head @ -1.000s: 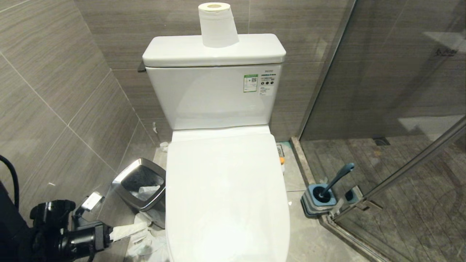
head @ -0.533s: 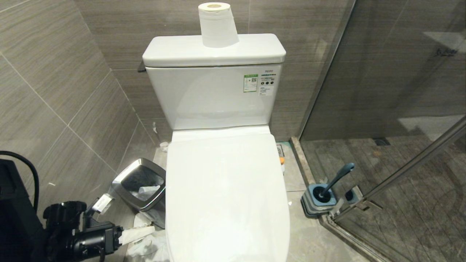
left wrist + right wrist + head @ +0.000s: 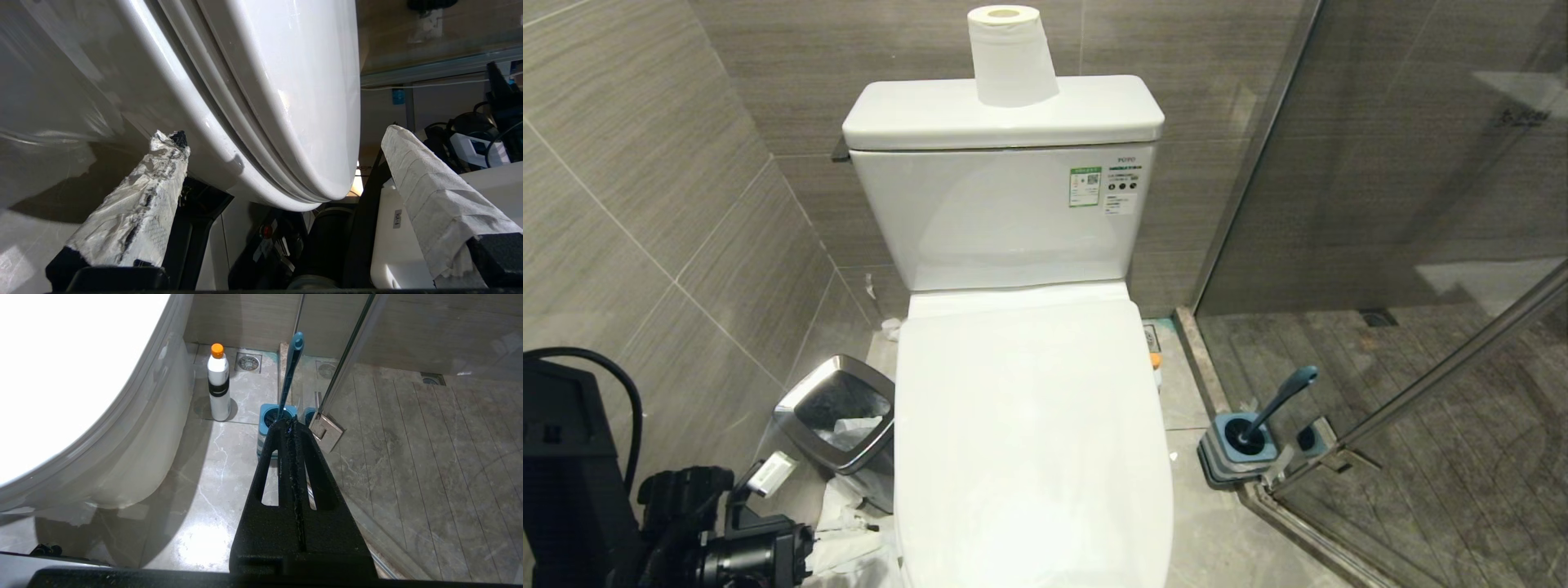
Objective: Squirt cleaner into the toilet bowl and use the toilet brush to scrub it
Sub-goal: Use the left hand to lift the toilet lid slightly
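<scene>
The toilet bowl (image 3: 1029, 441) is white with its lid down, so its inside is hidden and no cleaner shows. My left gripper (image 3: 282, 134) is open low at the bowl's front left, and in the head view its black body and a paper-wrapped finger show. Its paper-wrapped fingers (image 3: 139, 204) stand wide apart on either side of the lid's front edge, not touching it. The toilet brush (image 3: 1278, 402) leans in its blue-grey holder (image 3: 1235, 457) on the floor to the right. My right gripper (image 3: 288, 424) hangs shut and empty short of the toilet brush (image 3: 292, 367).
A white bottle with an orange cap (image 3: 218, 388) stands on the floor between the toilet and the holder. A steel-rimmed bin (image 3: 837, 412) sits left of the bowl beside crumpled paper (image 3: 849, 523). A paper roll (image 3: 1010, 57) tops the tank. A glass shower door (image 3: 1421, 245) closes the right.
My left arm has moved right and lower towards the front of the toilet. Its paper-wrapped finger has slipped mostly out of the head view.
</scene>
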Robot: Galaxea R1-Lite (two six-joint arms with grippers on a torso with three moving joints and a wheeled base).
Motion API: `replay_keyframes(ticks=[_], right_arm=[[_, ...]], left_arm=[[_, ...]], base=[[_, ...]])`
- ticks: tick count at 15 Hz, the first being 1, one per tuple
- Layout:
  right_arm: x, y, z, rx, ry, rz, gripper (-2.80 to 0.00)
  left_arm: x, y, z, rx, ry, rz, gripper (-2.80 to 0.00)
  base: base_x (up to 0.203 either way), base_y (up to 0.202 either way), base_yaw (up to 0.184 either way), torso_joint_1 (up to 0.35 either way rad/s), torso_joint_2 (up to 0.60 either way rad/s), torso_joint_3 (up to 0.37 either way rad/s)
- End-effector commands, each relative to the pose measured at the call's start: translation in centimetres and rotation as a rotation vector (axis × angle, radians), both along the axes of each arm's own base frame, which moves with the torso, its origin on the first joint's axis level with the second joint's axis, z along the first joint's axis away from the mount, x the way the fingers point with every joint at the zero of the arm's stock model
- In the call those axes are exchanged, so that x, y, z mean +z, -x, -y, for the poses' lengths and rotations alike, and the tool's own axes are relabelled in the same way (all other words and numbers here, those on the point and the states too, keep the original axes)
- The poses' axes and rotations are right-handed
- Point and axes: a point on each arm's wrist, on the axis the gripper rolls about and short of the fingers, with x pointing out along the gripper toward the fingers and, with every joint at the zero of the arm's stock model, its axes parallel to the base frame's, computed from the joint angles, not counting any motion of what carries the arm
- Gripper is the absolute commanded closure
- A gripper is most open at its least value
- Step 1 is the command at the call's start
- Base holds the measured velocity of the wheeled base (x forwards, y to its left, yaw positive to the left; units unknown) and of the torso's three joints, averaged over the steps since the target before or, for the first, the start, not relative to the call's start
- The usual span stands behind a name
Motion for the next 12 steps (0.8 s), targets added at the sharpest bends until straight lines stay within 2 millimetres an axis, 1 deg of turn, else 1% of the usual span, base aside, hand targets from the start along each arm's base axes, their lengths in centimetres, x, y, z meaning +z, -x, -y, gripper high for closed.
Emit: replay_keyframes(ticks=[1,4,6,8,12], right_arm=[[0.0,0.0,0.0,0.001,0.001,-0.001,0.00],[0.0,0.0,0.0,0.001,0.001,-0.002,0.00],[0.0,0.0,0.0,0.001,0.001,-0.001,0.00],[0.0,0.0,0.0,0.001,0.001,-0.002,0.00],[0.0,0.0,0.0,0.001,0.001,-0.002,0.00]], left_arm=[[0.0,0.1,0.3,-0.009,-0.001,-0.001,-2.80],[0.0,0.2,1.2,-0.025,-0.037,-0.009,-2.80],[0.2,0.6,1.7,-0.036,-0.044,-0.019,-2.80],[0.1,1.0,2.0,-0.036,-0.058,-0.034,-2.80],[0.1,0.9,2.4,-0.039,-0.084,-0.036,-2.80]], base=[[0.000,0.000,0.000,0.000,0.00,0.000],[0.000,0.000,0.000,0.000,0.00,0.000],[0.000,0.000,0.000,0.000,0.00,0.000],[0.000,0.000,0.000,0.000,0.00,0.000],[0.000,0.000,0.000,0.000,0.00,0.000]])
